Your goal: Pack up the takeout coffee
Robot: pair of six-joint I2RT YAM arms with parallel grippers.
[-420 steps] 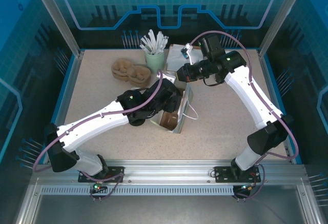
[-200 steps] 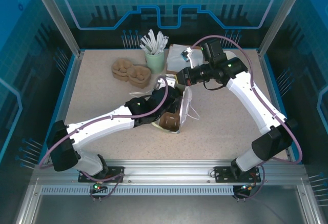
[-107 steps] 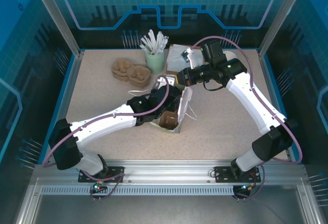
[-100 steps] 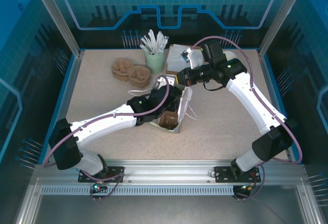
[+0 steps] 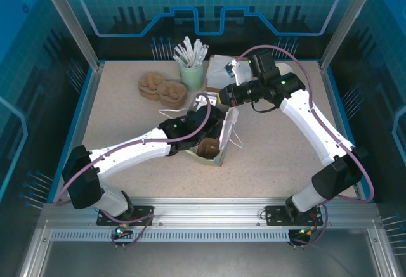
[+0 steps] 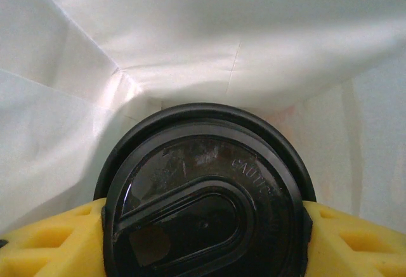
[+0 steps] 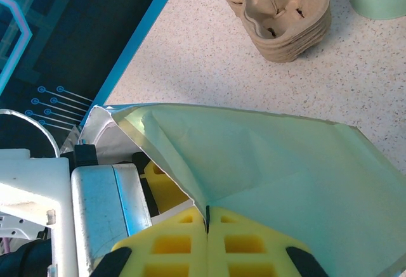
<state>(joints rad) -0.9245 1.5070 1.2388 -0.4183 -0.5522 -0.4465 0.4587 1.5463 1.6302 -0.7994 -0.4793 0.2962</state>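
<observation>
**Step in hand:** loading the cup into the bag.

- **Left wrist view:** the coffee cup (image 6: 203,194), black lid on, sits between the yellow pads (image 6: 44,242) of your left jaws. They stand partly open and clamp the cup on either side, just under the lid rim.
- White creased walls of the bag (image 6: 222,36) surround the cup, so it is inside the bag and held. Whether its base touches the bag floor cannot be told.
- **Right wrist view:** your right jaws are closed flat, pads (image 7: 181,245) together. They pinch the bag's top edge and hold the mouth open.
- **Top view:** the bag (image 5: 229,128) leans near the middle of the table (image 5: 279,156), with the left arm (image 5: 127,153) reaching into its mouth. The pulp cup carriers (image 5: 162,89) and the green cup of stirrers (image 5: 191,73) stand well apart at the back, not involved.

**Judgement on progress:** insertion is well along, release not yet done.

**Next move calls for:**
- Ease the cup down until it rests upright on the bag floor.
- Spread the left jaws just enough to free it.
- Draw the wrist back out along the line of entry so the pads do not snag the paper.
- Hold the right pinch until the left arm is clear. The bag looks flimsy and would likely sag onto the lid otherwise.
</observation>
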